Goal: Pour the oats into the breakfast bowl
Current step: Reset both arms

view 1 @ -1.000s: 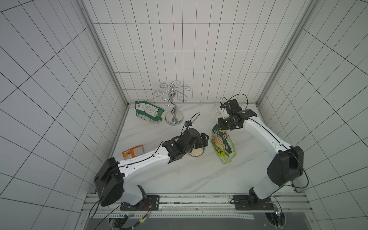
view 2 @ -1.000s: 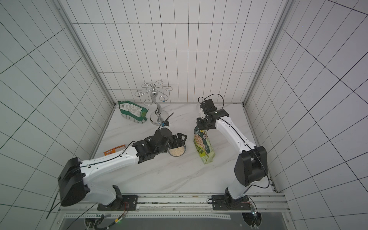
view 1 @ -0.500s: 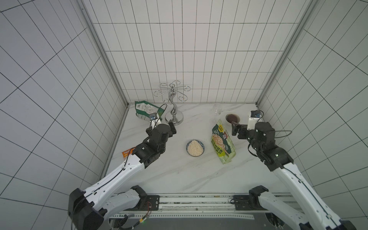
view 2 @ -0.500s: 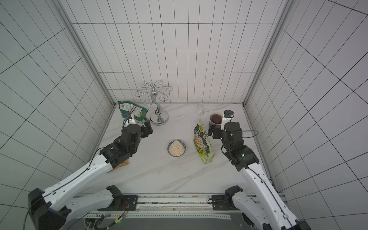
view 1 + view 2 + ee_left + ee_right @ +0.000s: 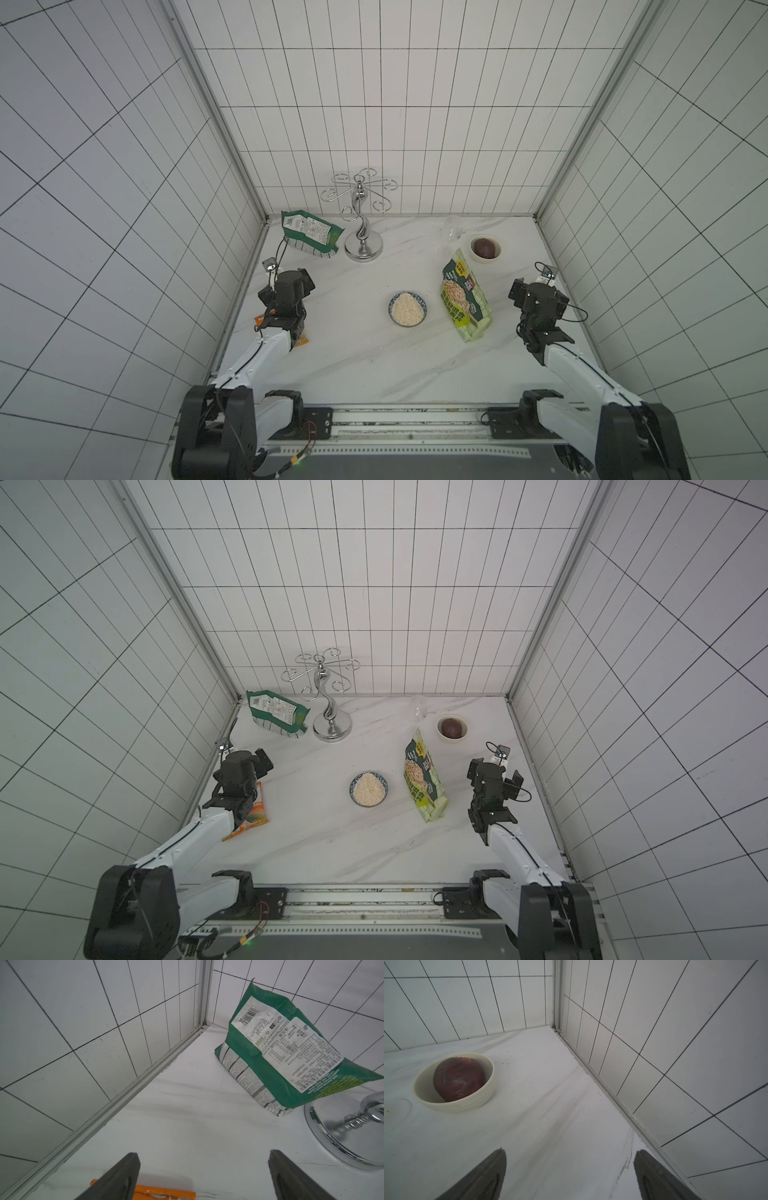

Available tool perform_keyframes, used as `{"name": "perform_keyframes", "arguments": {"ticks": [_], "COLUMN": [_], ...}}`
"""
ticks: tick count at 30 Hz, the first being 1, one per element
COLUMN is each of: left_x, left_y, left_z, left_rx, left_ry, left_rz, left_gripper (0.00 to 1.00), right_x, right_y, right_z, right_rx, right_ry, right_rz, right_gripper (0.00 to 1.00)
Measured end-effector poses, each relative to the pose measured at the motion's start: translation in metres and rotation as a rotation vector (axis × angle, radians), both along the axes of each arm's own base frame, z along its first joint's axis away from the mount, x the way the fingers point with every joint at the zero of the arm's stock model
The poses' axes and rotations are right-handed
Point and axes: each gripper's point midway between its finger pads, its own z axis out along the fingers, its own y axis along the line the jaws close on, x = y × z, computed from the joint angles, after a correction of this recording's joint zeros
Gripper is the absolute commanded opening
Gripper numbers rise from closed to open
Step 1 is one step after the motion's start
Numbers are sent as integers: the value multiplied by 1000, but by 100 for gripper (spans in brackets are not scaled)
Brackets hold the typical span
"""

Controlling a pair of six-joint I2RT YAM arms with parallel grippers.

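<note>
Wondering aloud, one voice is asking: "Where are the oats lying?"

The other is answering: "The oats point(image 5: 408, 311) are sitting as a pale heap inside the breakfast bowl point(image 5: 391, 308), which is standing near the middle of the marble table point(image 5: 353, 365) in both top views. The light-green pouch point(image 5: 464, 305) is lying on the table just beside the bowl, on the right arm's side, not touching it."

"And what are the grippers doing?"

"The left gripper point(image 5: 203, 1154) is hanging with its jaws spread wide, holding nothing, above the edge of an orange packet point(image 5: 254, 812) near the left wall. The right gripper point(image 5: 571, 1150) is likewise gaping wide and empty above bare table, apart from the pouch. Beyond it, a plain white bowl point(image 5: 454, 1108) is cradling a dark red fruit point(image 5: 458, 1079). A dark green bag point(image 5: 270, 1053) is sitting in the far left corner, just beside the base of a chrome stand point(image 5: 363, 245)."
</note>
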Motion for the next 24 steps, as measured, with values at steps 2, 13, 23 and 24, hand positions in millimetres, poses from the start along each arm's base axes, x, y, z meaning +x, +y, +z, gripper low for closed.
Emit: {"name": "perform_keyframes", "arguments": {"ticks": [2,13,23,24], "left_x": [9,29,48,49], "left_y": [-2,0,-26,-26], "left_z": [-8,-27,-52,-51], "left_rx": [13,25,51,54], "left_ry": [3,-85,-70,-73], "left_rz": [-23,-141,-293,-295], "left_gripper": [98,98,98,98], "right_x": [9,39,56,58], "right_y": [4,37,22,22], "right_z": [-13,-35,-64,-61], "right_rx": [-17,-20,73,76], "right_ry": [30,42,64,55], "right_rz": [35,279,287,289], "right_gripper": [99,99,99,99]}}
